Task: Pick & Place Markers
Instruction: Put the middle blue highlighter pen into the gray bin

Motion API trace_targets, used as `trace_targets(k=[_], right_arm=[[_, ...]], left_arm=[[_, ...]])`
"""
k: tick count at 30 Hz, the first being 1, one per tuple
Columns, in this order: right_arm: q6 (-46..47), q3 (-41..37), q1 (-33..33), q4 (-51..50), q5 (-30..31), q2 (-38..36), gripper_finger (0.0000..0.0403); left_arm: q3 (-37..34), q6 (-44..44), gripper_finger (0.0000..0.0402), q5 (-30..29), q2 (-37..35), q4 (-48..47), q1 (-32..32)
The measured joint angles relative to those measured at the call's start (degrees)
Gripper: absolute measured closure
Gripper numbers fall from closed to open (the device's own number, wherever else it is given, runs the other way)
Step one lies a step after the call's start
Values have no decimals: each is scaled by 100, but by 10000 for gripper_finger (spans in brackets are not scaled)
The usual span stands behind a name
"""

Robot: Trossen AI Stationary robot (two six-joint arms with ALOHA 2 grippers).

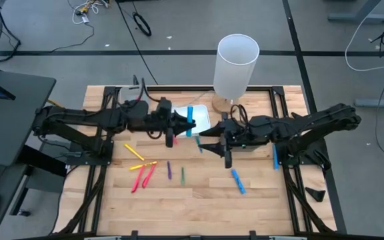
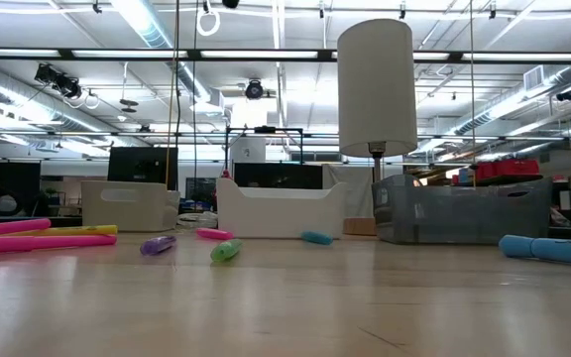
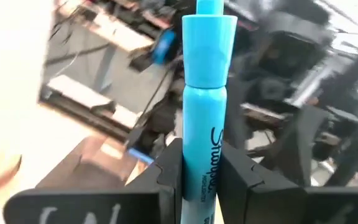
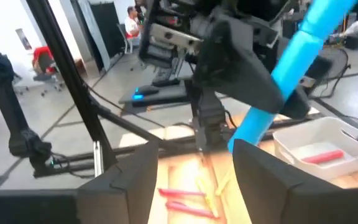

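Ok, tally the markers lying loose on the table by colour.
Yellow markers: 2
Pink or red markers: 3
Purple marker: 1
Green marker: 1
Blue markers: 3
Total: 10

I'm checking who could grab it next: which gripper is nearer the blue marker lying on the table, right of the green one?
Right. The right gripper hangs open just above and left of that blue marker; the left gripper is farther off, shut on a light-blue marker.
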Motion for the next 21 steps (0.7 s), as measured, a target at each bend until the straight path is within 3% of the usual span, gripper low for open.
trace_targets(k=[10,21], right_arm=[[-313,0,-1,-363,11,-344,200],[-773,0,1,-508,-101,-345,199]], left_arm=[[1,-2397,335,255,-54,-2459,271],[4,-3689,335,842,-55,-5045,288]])
